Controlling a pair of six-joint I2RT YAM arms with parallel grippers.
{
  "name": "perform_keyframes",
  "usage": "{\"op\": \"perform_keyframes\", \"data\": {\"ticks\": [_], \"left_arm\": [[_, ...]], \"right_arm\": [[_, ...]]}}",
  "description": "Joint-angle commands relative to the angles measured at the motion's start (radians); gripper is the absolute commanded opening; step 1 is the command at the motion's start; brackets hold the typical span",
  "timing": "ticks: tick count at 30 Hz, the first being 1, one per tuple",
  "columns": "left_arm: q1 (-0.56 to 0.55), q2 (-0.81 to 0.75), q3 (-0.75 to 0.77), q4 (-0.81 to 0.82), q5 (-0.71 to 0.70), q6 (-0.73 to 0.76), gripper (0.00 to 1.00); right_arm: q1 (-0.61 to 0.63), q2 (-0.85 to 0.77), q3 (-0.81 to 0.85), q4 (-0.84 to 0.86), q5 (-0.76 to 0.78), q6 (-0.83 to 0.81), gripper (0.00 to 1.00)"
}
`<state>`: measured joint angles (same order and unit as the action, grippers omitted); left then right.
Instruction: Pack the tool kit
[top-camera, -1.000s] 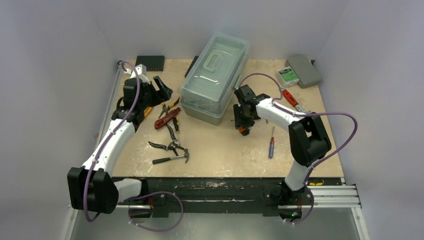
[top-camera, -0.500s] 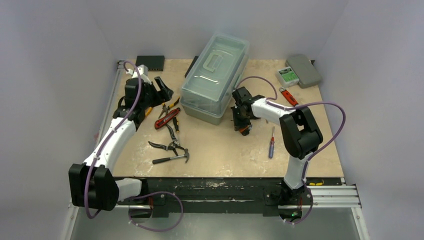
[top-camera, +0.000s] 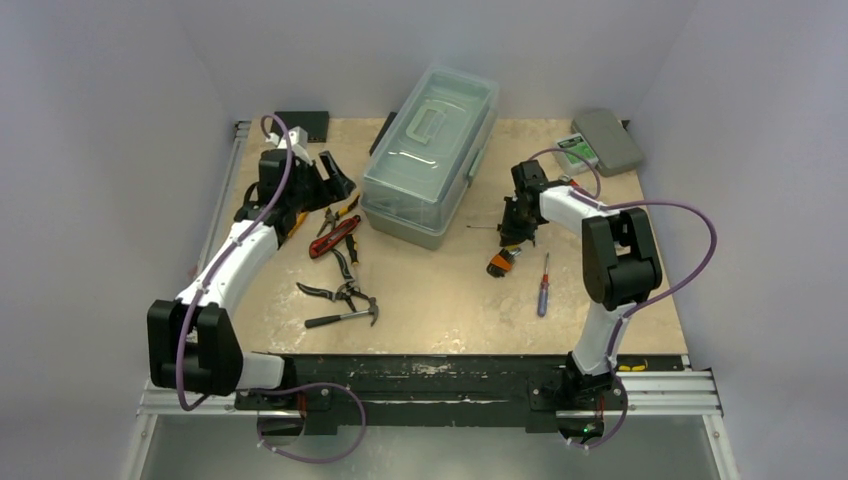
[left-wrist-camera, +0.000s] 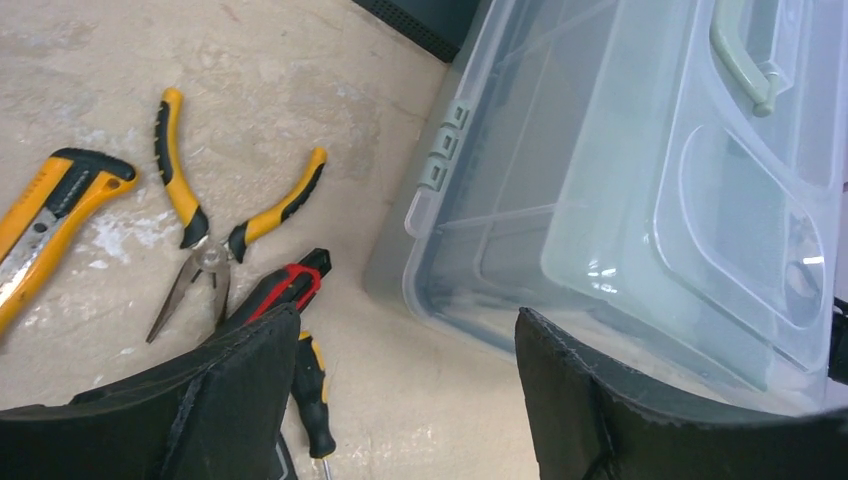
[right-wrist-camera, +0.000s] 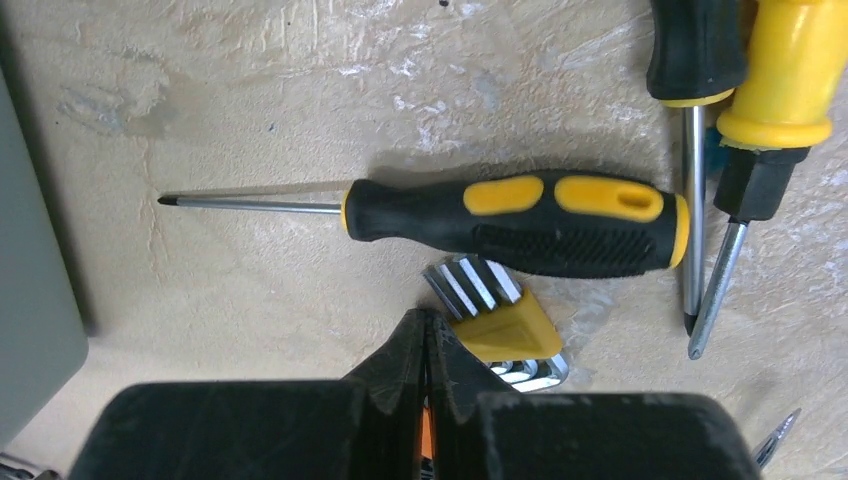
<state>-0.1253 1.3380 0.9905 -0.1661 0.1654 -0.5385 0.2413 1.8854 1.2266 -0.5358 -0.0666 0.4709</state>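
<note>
Toolbox (top-camera: 430, 160) sits back-centre on the surface (top-camera: 440, 300), translucent lid down, handle (top-camera: 428, 122) flat on top.

Your left fingers (top-camera: 335, 178) are spread wide with nothing between them, hanging just left of the toolbox. The left wrist view looks between them onto the lid corner and its grey tabs (left-wrist-camera: 445, 160).

Loose tools on that side:
- yellow-handled pliers (top-camera: 340, 212)
- red-handled tool (top-camera: 333, 240)
- yellow utility knife (left-wrist-camera: 50, 215)
- small screwdriver (left-wrist-camera: 312, 395)
- nearer you, cutters (top-camera: 335, 290) and a hammer (top-camera: 345, 317)

Your right fingers (right-wrist-camera: 400, 365) are pressed together, low over the surface to the right of the toolbox. Nothing shows pinched at the tips. An orange sliver sits low in the seam; can't tell what it is.

Just past the tips lies a yellow hex-key set (right-wrist-camera: 500, 325). Right beside it is a long screwdriver (right-wrist-camera: 520, 225) with a black-and-yellow grip, its shaft pointing at the toolbox wall. A black-handled screwdriver (right-wrist-camera: 700, 50) and a yellow-handled screwdriver (right-wrist-camera: 790, 70) lie side by side off to one edge. In the top view an orange-and-black tool (top-camera: 500, 262) and a red-and-blue screwdriver (top-camera: 542, 285) lie nearer you, apart from each other.

Back right there's a grey case (top-camera: 608, 140), with a small pack (top-camera: 574, 150) beside it. The pack has a green label, print too small to read. One black box (top-camera: 300, 122) is at back left, and a second black box (top-camera: 382, 130) is tucked against the toolbox's far left side.
</note>
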Motion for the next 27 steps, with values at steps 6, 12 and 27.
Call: {"op": "perform_keyframes", "data": {"ticks": [6, 12, 27], "left_arm": [[0.004, 0.114, 0.156, 0.041, 0.165, -0.026, 0.92], [0.003, 0.169, 0.258, 0.037, 0.223, -0.049, 0.98], [0.001, 0.397, 0.466, 0.049, 0.463, -0.153, 0.98]], "right_arm": [[0.016, -0.152, -0.004, 0.051, -0.020, 0.037, 0.33], [0.016, -0.298, -0.061, 0.223, -0.105, 0.099, 0.78], [-0.052, -0.230, -0.160, 0.782, -0.495, 0.319, 0.99]]}}
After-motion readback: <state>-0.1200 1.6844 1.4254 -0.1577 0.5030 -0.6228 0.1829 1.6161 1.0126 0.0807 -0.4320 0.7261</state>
